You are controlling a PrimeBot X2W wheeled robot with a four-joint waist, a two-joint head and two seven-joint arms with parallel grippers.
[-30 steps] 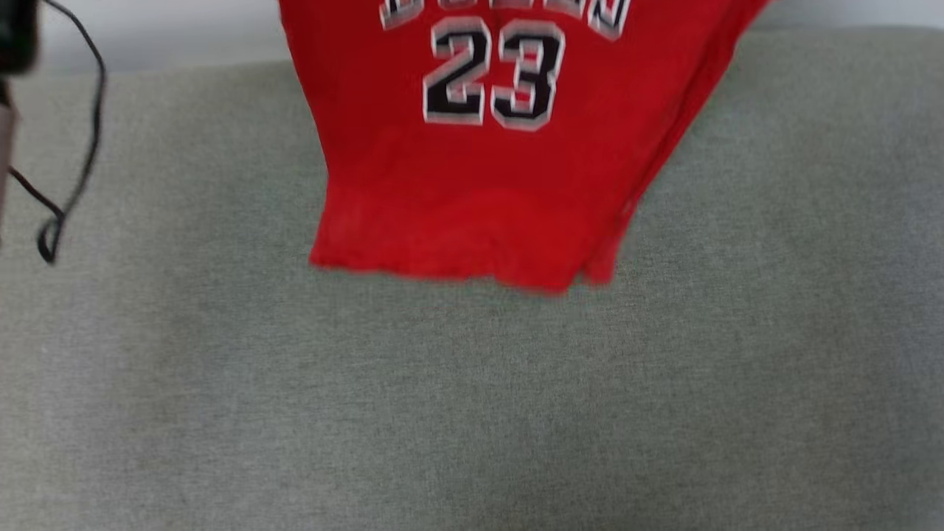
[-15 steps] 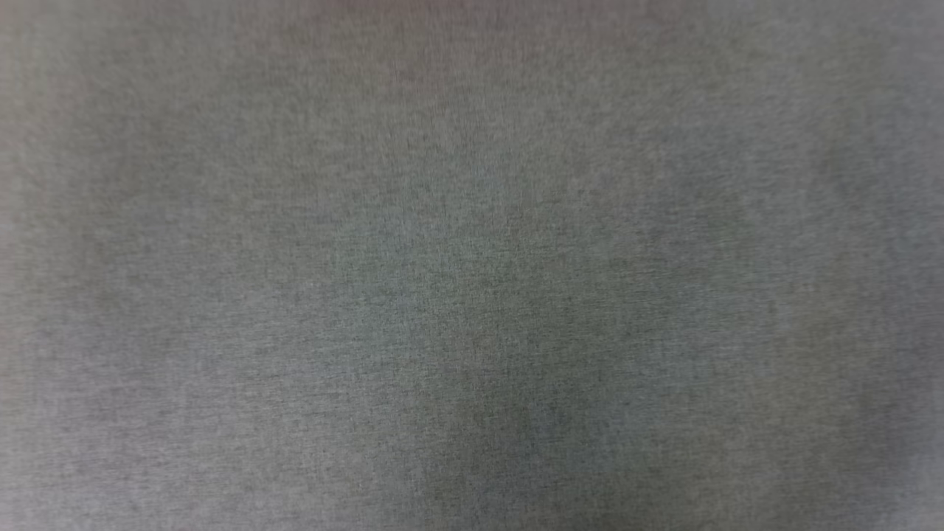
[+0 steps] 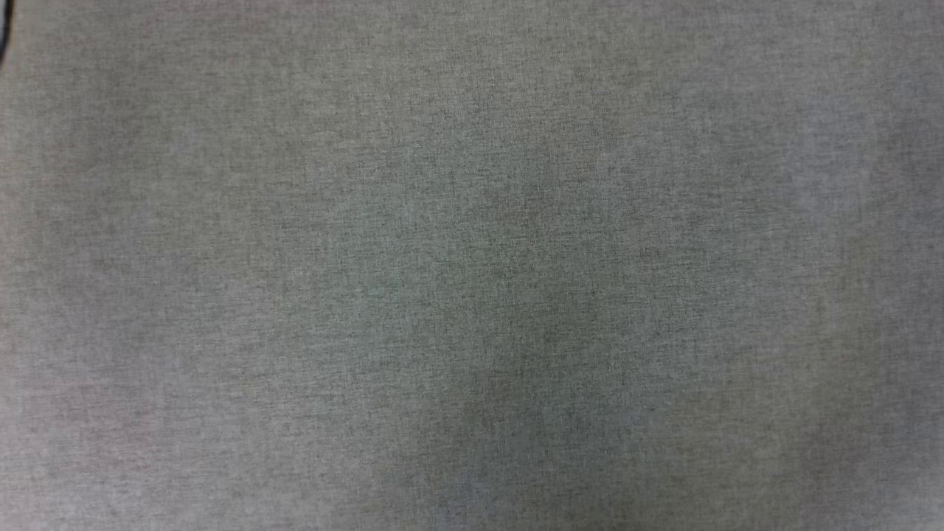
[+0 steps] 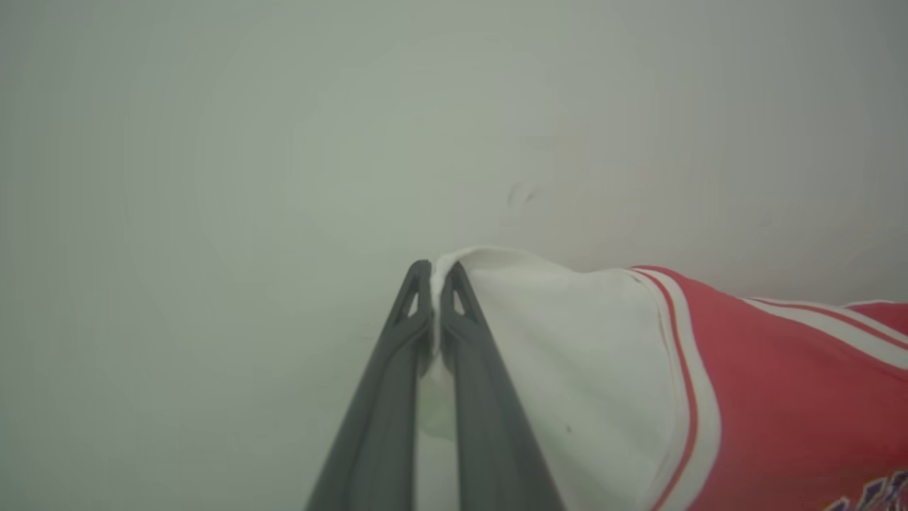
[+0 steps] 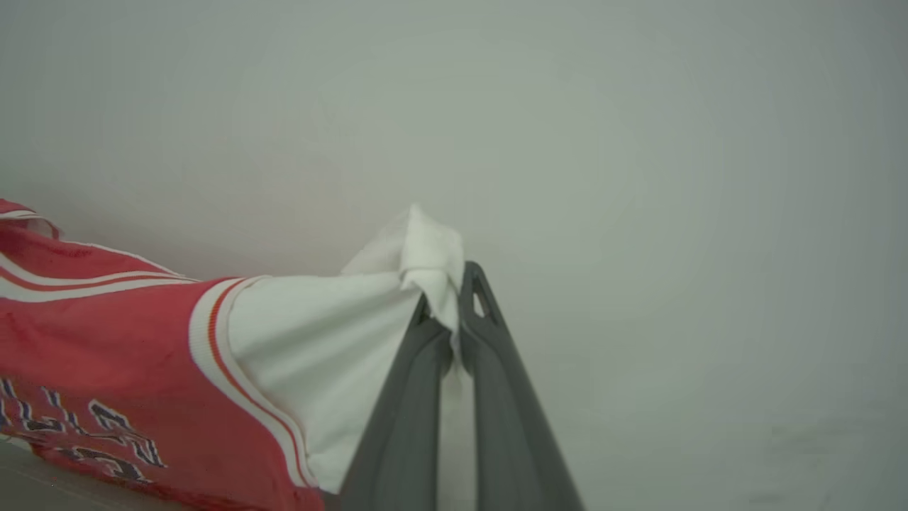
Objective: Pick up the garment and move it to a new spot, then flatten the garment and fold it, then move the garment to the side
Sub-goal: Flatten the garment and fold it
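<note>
The garment hangs in the air, strung between the 2 grippers by its 2 white sleeves, with a pale blank wall behind it. The left gripper is pinched tight on the end of 1 sleeve, its 2 dark fingers almost meeting with a sliver of white cloth between them. The right gripper is clamped the same way on the other sleeve, a wad of cloth bulging above its tips. The head view looks down on plain grey fabric surface.

It looks light, soft and limp: the sleeves pull into taut cones toward the fingers while the red body sags between them. It should not slip readily, being knit cloth, but a pinch this near the sleeve edge could creep loose under a sharp tug. For laying it flat, the sleeve ends or shoulders seem the sensible holds.

Count: 1 garment, 2 sleeves, 2 grippers, 4 fingers. I cannot tell whether the hem touches anything.
</note>
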